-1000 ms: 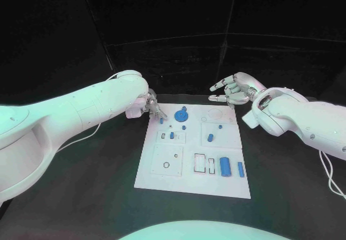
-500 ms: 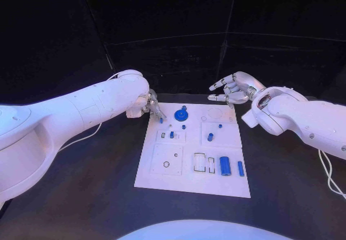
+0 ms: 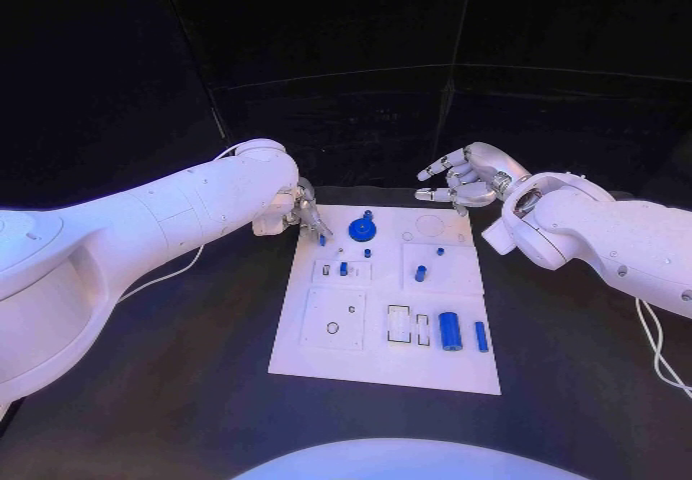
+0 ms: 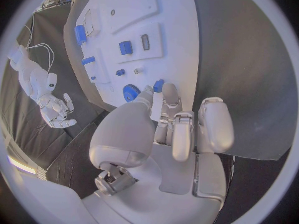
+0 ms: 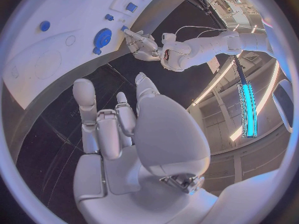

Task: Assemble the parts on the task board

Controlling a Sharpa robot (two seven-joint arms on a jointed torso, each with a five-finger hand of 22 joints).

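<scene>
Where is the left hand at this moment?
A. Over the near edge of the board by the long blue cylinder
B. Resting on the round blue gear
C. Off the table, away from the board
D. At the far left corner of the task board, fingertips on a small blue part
D: in the head view the left hand sits at the far left corner of the task board, and the left wrist view shows its fingertips on a small blue part there.

Task board (image 3: 325, 350): white, with thin dark outlines round its recesses. Parts: blue, among them a round gear (image 3: 361, 232), a cylinder (image 3: 450, 331) and a slim bar (image 3: 480, 337). Tabletop (image 3: 173, 400): black. Arms: white. Left hand (image 3: 303, 212) and right hand (image 3: 459, 180): silver fingers.
</scene>
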